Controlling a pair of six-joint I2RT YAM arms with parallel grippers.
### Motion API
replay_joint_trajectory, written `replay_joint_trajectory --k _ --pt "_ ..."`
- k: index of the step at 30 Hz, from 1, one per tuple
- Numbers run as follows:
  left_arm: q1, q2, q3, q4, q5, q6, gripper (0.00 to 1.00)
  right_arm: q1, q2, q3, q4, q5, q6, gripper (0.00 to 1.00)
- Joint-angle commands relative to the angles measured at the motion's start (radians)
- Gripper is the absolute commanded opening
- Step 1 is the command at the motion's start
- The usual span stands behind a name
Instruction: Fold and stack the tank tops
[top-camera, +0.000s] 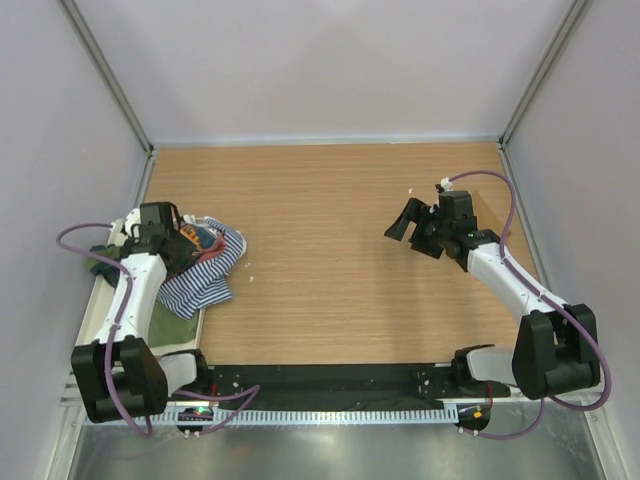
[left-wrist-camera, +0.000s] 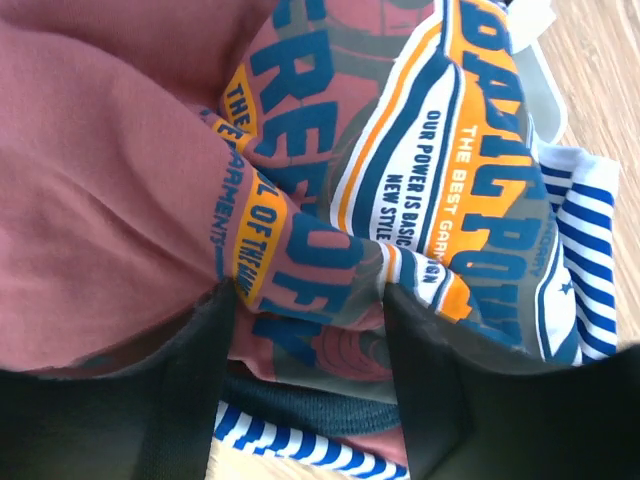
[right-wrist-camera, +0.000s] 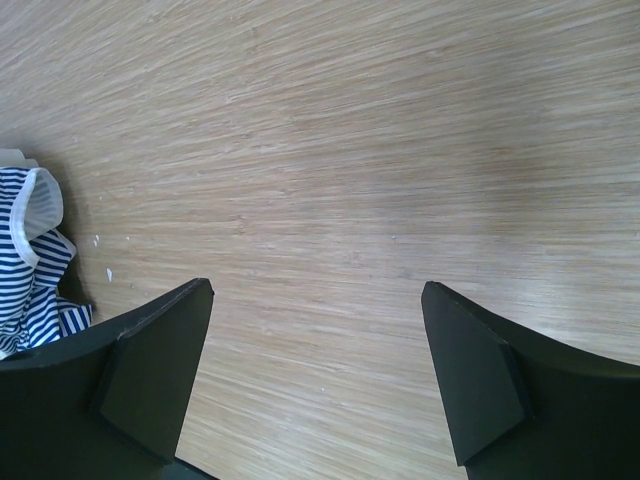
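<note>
A heap of tank tops lies at the table's left edge. The rust-red tank top (left-wrist-camera: 110, 180) with its blue, orange and white chest graphic fills the left wrist view, with the navy-white striped tank top (left-wrist-camera: 585, 240) under and beside it. My left gripper (left-wrist-camera: 305, 335) is pressed down into the heap (top-camera: 200, 262). Its jaws stand apart on either side of a fold of the rust-red cloth and its navy trim. An olive green tank top (top-camera: 172, 322) spreads below the heap. My right gripper (top-camera: 408, 222) hovers open over bare wood at the right, holding nothing.
A white tray (top-camera: 100, 312) sits under the clothes at the left wall. The striped tank top's edge (right-wrist-camera: 25, 265) shows at the far left of the right wrist view. Grey walls enclose the wooden table (top-camera: 330, 260) on three sides.
</note>
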Motion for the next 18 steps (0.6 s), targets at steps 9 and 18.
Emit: replay_joint_trajectory --k 9,18 --pt "0.004 -0.067 0.007 0.071 -0.017 -0.026 0.0 0.008 -0.018 0.005 0.035 -0.013 -0.014 0.92" --pt "0.003 -0.259 0.524 -0.092 -0.153 0.073 0.0 0.007 -0.027 0.014 0.017 -0.007 -0.017 0.92"
